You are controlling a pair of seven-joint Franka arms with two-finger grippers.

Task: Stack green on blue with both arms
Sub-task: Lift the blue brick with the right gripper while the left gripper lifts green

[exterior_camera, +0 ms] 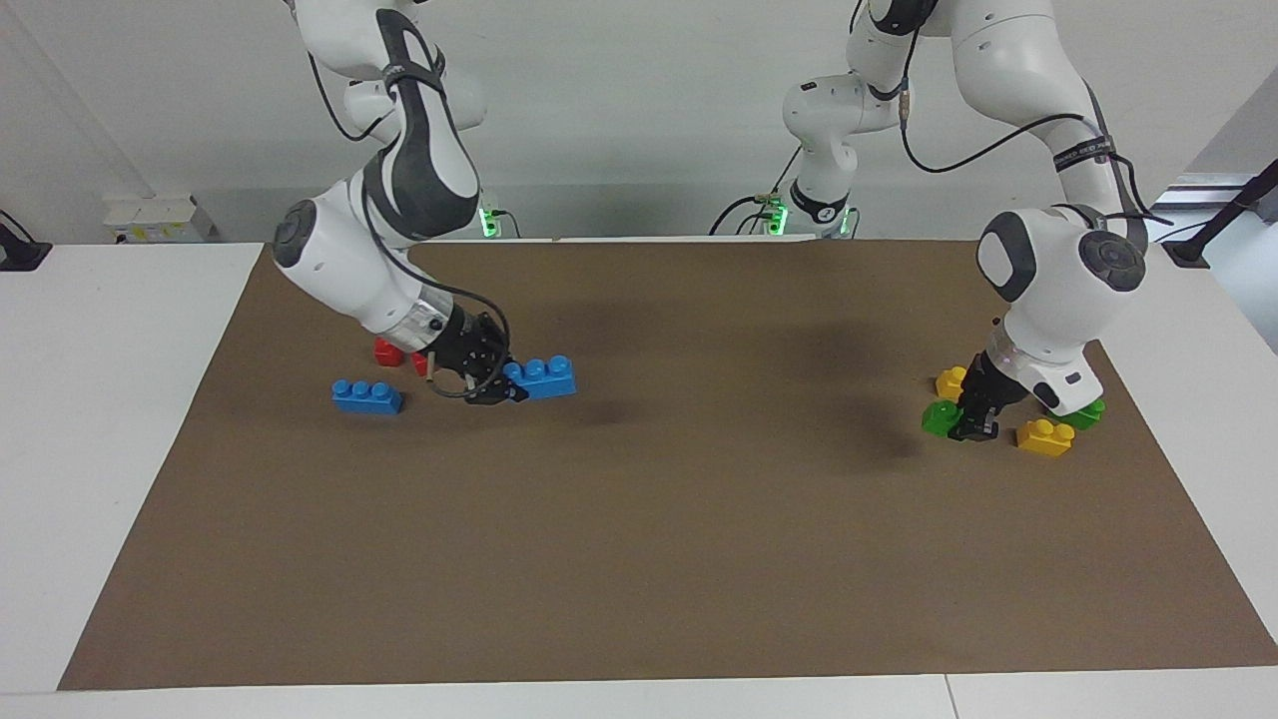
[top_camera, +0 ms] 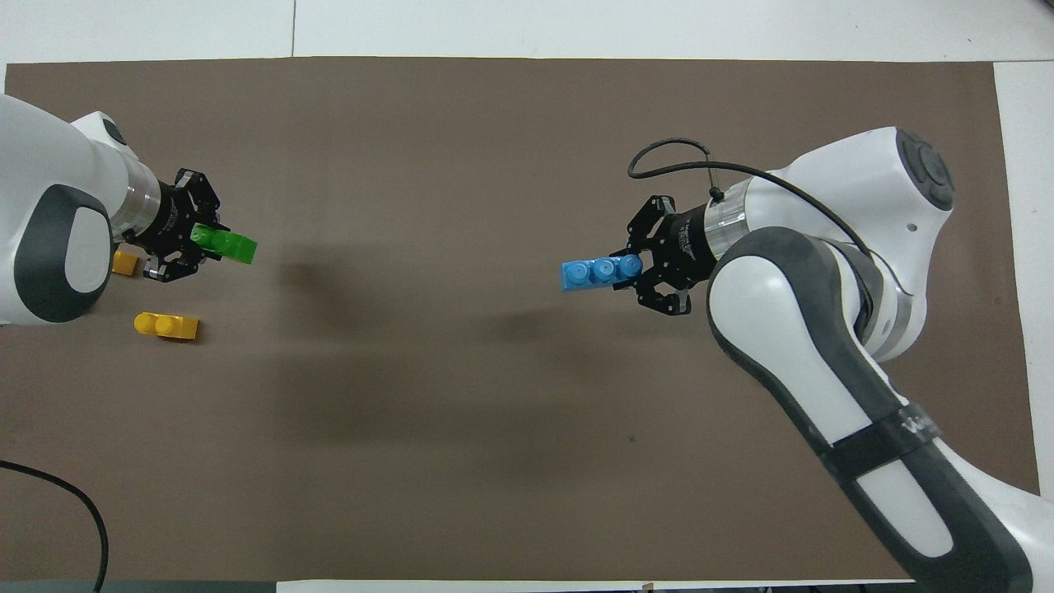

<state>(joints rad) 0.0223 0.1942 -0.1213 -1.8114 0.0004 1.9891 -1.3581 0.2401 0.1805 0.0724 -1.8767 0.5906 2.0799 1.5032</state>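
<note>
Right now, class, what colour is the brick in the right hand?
Blue; overhead view.

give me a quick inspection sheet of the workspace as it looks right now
surface: brown mat on a white table.
job's things: blue brick in the air, held at one end; green brick held.
clutter: second blue brick, red bricks, yellow bricks, second green brick on the mat.
grippers: right gripper shut on the blue brick; left gripper shut on the green brick.
cables: black cable at the mat's edge.
surroundings: white wall; box near the right arm's end.
</note>
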